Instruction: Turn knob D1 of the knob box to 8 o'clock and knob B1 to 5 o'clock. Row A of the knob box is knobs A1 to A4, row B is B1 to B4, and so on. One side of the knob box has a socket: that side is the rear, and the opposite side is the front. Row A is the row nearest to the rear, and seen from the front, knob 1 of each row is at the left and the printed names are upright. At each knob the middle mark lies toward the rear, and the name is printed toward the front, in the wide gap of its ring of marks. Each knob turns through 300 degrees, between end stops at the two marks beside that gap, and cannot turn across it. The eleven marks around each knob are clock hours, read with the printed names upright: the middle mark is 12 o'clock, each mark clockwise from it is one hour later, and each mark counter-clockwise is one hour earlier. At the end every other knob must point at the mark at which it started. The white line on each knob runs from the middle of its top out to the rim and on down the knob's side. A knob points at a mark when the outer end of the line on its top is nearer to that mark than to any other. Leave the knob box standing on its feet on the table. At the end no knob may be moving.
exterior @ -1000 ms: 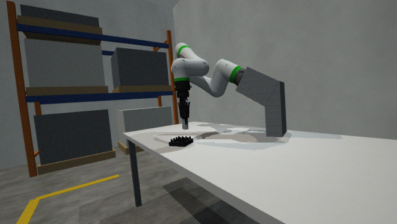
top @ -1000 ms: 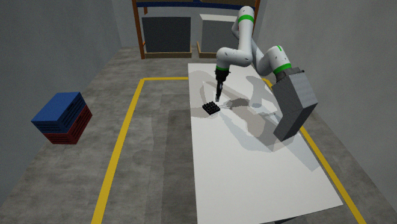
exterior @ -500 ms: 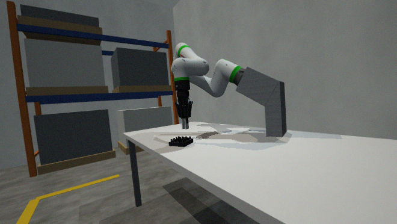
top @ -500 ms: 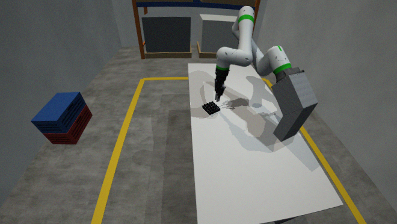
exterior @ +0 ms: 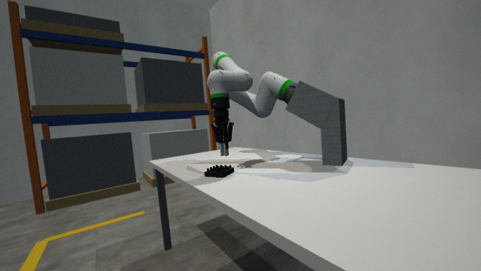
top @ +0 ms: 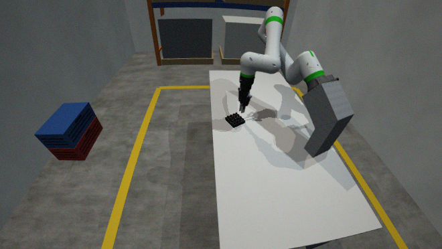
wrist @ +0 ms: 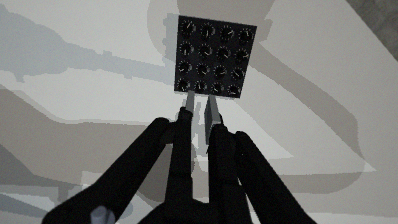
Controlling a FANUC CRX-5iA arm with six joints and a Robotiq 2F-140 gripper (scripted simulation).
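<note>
Fingers of grey metal on my black gripper [top: 242,110] [exterior: 224,154] [wrist: 202,100] stand slightly parted, gripping nothing, pointing down above the white rectangular table [top: 268,201] [exterior: 328,204] [wrist: 120,102]. The black square knob box [top: 236,124] [exterior: 219,172] [wrist: 215,60] rests on it, just beside and below them. Presumably I hold this narrow gap to fit one knob while sparing its neighbours. Printed names are illegible; the socket is not discernible; D1 and B1 remain unconfirmed.

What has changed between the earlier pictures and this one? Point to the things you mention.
The end effector [top: 242,110] [exterior: 224,154] [wrist: 199,102] has turned about its upright axis: edge-on in the oldest exterior view, it now shows its two fingers side by side. Nothing was taken hold of or let go. The knob box [top: 235,120] [exterior: 219,171] [wrist: 215,59] stayed where it was, and the end effector's place beside and above it looks unchanged.
</note>
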